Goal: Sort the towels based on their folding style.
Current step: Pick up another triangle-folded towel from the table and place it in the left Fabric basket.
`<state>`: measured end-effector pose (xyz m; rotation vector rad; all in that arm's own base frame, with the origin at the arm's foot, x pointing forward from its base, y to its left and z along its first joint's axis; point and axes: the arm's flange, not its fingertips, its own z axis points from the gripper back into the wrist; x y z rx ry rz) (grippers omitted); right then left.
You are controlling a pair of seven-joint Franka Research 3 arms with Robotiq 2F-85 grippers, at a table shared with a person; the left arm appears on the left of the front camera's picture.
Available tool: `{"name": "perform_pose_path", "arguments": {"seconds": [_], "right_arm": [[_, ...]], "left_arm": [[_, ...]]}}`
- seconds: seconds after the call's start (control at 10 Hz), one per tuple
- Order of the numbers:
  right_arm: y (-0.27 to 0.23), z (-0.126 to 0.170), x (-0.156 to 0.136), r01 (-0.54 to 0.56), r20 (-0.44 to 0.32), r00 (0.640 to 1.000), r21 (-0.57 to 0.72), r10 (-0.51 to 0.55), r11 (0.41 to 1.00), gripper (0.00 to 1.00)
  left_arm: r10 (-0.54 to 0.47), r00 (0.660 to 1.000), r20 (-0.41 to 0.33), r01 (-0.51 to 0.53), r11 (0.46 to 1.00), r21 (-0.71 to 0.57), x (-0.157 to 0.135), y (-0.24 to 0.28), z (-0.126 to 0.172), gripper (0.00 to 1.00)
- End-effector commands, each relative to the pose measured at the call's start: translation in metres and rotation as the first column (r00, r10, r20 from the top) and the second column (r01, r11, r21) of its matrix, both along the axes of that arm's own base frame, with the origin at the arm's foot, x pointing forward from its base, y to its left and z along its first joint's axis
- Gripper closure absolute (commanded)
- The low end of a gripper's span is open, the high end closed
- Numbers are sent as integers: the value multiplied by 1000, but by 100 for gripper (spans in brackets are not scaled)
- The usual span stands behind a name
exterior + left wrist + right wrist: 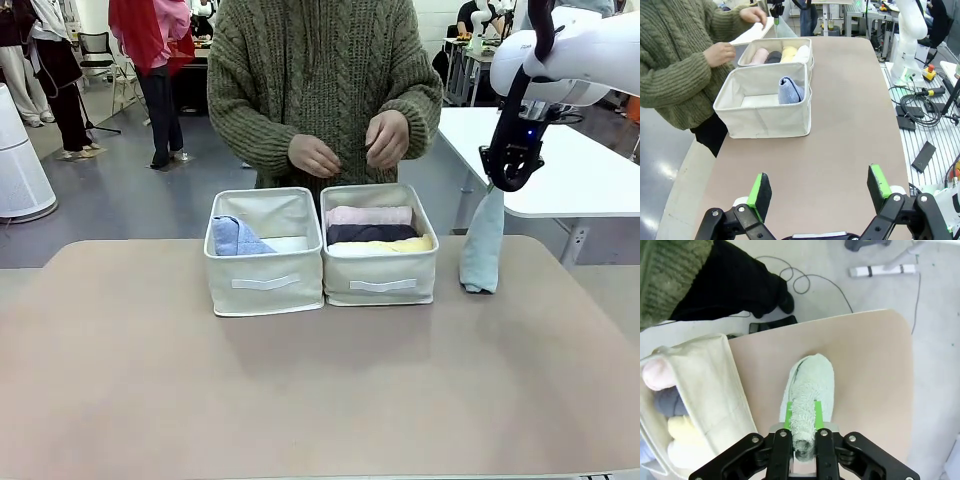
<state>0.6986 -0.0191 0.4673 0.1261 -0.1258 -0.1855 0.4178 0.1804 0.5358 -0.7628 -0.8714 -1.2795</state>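
My right gripper (497, 184) is shut on the tip of a pale teal cone-folded towel (482, 243), which hangs with its wide base touching the table right of the bins; in the right wrist view the teal towel (810, 390) runs down from my gripper (802, 440). A light blue cone towel (236, 238) stands in the left bin (265, 282). Pink (369, 215), dark grey (372, 233) and yellow (390, 246) rolled towels lie in the right bin (380, 283). My left gripper (820, 191) is open, held above the near table with nothing between its fingers.
A person in a green knitted sweater (320, 70) stands behind the bins with both hands together above them. The two beige bins sit side by side at the table's far middle. A white table (570, 170) stands at the back right.
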Motion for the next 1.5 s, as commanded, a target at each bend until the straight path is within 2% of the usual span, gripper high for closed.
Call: {"name": "perform_pose_path", "arguments": {"seconds": [0.0, 0.1, 0.2, 0.4, 0.5, 0.6, 0.7, 0.8, 1.1, 1.2, 1.3, 1.4], "right_arm": [[16, 37, -41, -122, -65, 991, -38, 119, 992, 92], [28, 77, -80, -234, -89, 970, -72, 228, 970, 92], [43, 125, -126, -322, -68, 946, -131, 316, 938, 92], [75, 201, -193, -402, -19, 912, -234, 410, 885, 92], [89, 222, -218, -438, -15, 893, -262, 450, 860, 92], [97, 231, -233, -454, -2, 882, -268, 471, 850, 92], [92, 226, -238, -424, -12, 900, -252, 435, 870, 92], [99, 255, -240, -429, -16, 898, -248, 439, 869, 92], [99, 255, -240, -429, -16, 898, -248, 439, 869, 92], [101, 252, -244, -434, -22, 896, -249, 443, 866, 85], [144, 266, -224, -604, -24, 769, -352, 639, 715, 85], [192, 277, -201, -723, -31, 632, -382, 774, 576, 85]], "left_arm": [[-1, 1000, 16, 1, 1000, -14, -1, 1, 1, 0], [-1, 1000, 16, 1, 1000, -14, -1, 1, 1, 0], [-1, 1000, 16, 1, 1000, -14, -1, 1, 1, 0], [-1, 1000, 16, 1, 1000, -14, -1, 1, 1, 0], [-1, 1000, 16, 1, 1000, -14, -1, 1, 1, 0], [-1, 1000, 16, 1, 1000, -14, -1, 1, 1, 0], [-1, 1000, 16, 1, 1000, -14, -1, 1, 1, 0], [-1, 1000, 16, 1, 1000, -14, -1, 1, 1, 0], [-1, 1000, 16, 1, 1000, -14, -1, 1, 1, 0], [-1, 1000, 16, 1, 1000, -14, -1, 1, 1, 0], [-1, 1000, 16, 1, 1000, -14, -1, 1, 1, 0], [-1, 1000, 16, 1, 1000, -14, -1, 1, 1, 0]]}}
